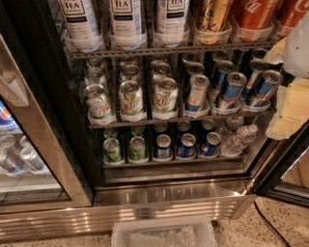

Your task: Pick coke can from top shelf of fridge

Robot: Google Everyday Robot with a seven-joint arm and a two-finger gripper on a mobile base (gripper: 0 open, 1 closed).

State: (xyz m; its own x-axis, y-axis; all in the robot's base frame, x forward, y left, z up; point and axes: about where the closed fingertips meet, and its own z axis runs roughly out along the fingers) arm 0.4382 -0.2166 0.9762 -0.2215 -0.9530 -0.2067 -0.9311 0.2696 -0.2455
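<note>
A red coke can (253, 12) stands at the right end of the top shelf (159, 49), in a clear cup holder, with only its lower part showing. A second red can (292, 12) is just right of it, cut off by the frame edge. A gold-tan can (212, 14) stands to their left. The fridge (169, 202) has a black interior and a ribbed steel base. My gripper (288, 103), white and cream, is at the right edge of the view, below the red cans, in front of the middle rack's right end, touching no can.
White tea cans (123, 17) fill the left of the top shelf. The middle rack holds green-silver cans (130, 96) and blue cans (231, 87). The lowest rack holds more cans and a water bottle (239, 140). A neighbouring glass-door unit (29, 144) is left. A clear bin (164, 234) sits on the floor.
</note>
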